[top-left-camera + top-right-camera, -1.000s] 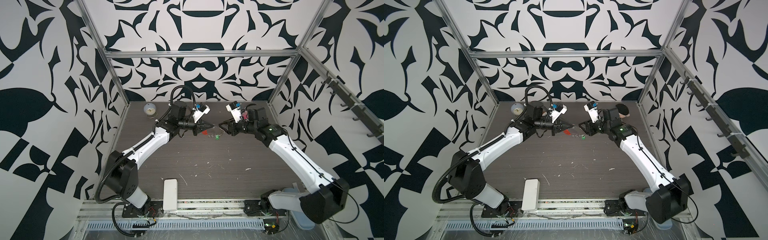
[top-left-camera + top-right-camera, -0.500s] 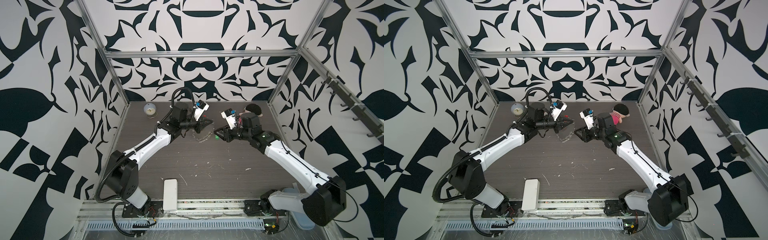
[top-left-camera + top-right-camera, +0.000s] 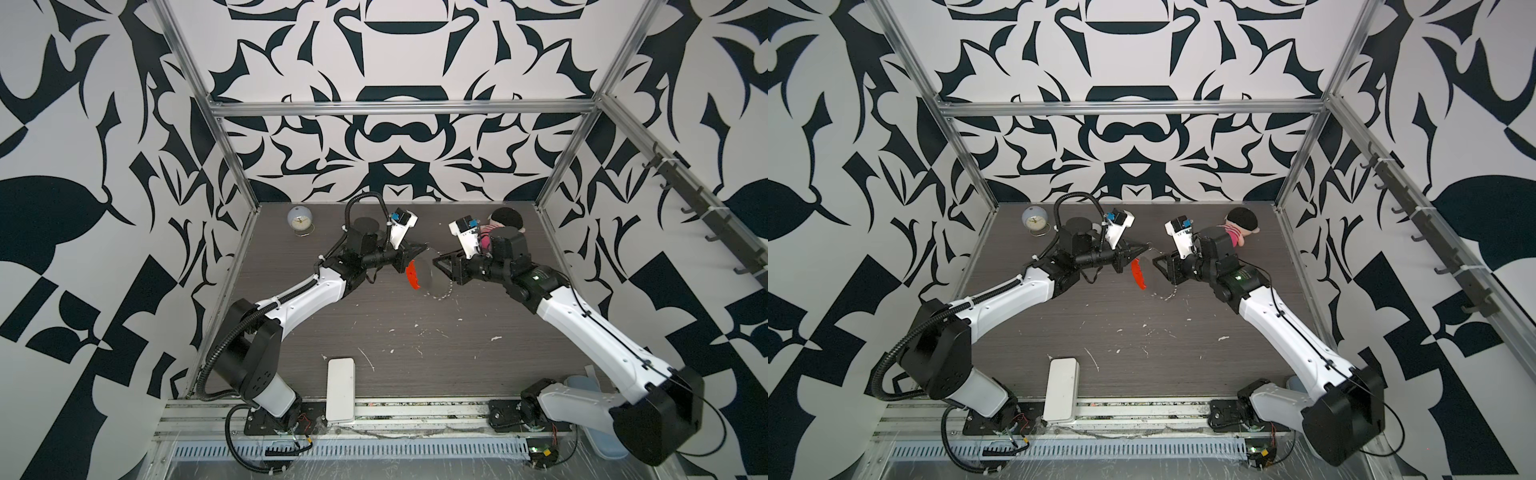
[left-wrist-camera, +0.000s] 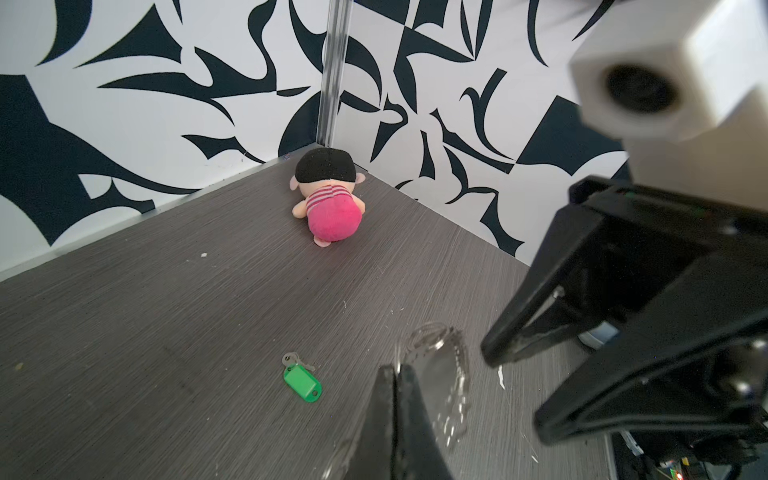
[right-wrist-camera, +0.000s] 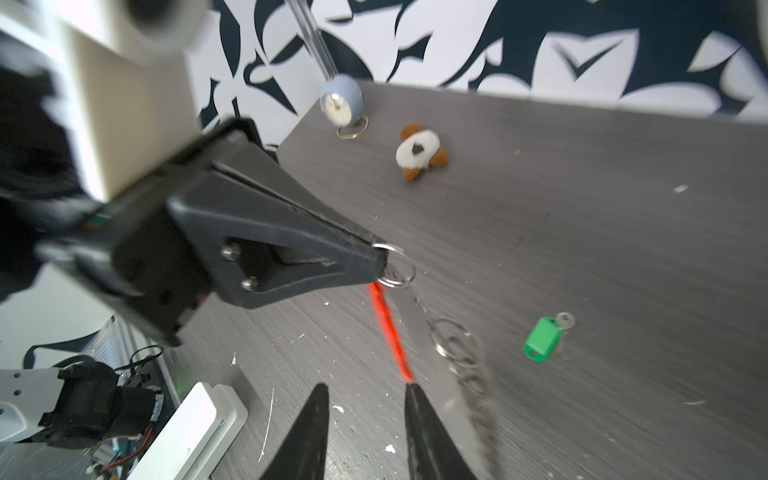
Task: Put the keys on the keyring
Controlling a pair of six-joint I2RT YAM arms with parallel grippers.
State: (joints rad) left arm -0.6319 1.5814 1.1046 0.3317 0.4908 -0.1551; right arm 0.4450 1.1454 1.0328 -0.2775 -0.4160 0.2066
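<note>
My left gripper is shut on a silver ring of the keyring and holds it above the table. The red-orange bar and blurred chain hang below it. In both top views the bar hangs between the two grippers. My right gripper faces it, open and empty, and the bar's lower end lies beside one fingertip. The green-headed key lies flat on the table, apart from both grippers. In the left wrist view the shut gripper shows with the blurred keyring.
A pink plush doll lies in the far right corner. A small blue clock stands far left, with a white-and-brown plush near it. A white box sits at the table's front edge.
My left gripper has kept hold of the keyring, and it now swings blurred. My right gripper has shifted only a little.
</note>
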